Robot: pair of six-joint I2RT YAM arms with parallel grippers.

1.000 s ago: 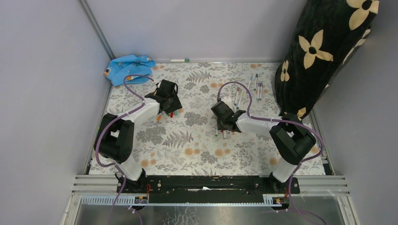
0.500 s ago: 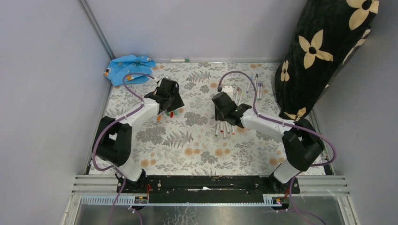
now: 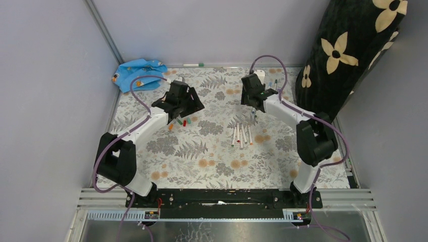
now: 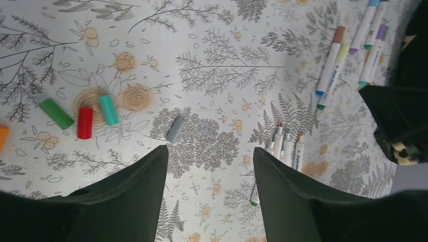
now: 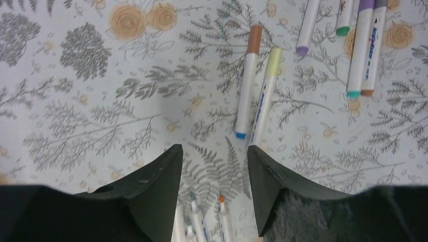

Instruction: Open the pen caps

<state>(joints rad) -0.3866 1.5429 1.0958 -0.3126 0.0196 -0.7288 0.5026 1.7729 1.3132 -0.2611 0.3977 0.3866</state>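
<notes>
Far left, back corner: blue cloth [image 3: 137, 73] bunched against the wall, on the leaf-print table [image 3: 202, 161].

Loose caps lie on the table left of my left gripper [image 4: 209, 150]. In order: orange cap [image 4: 2, 138], cut off by the edge of the wrist view; green cap [image 4: 56, 113]; red cap [image 4: 85, 122]; teal cap [image 4: 108, 109]. Red and teal lie close together, almost touching. The grey cap [image 4: 175, 129] lies apart, just ahead of my left finger.

My left gripper hangs over the table with its jaws spread and nothing between them.

Centre: uncapped pens [image 3: 241, 134] in a small row, roughly parallel, tips bare.

My right gripper [image 5: 213, 147] is further back, jaws wide apart and empty, above bare table. Just ahead of it, a brown-capped pen [image 5: 247, 80] and a yellow-capped pen [image 5: 265, 96] lie side by side. More capped pens [image 5: 361, 45] are clustered to their right.

Far right: black flowered cushion [image 3: 353, 50] standing at the table's edge.
</notes>
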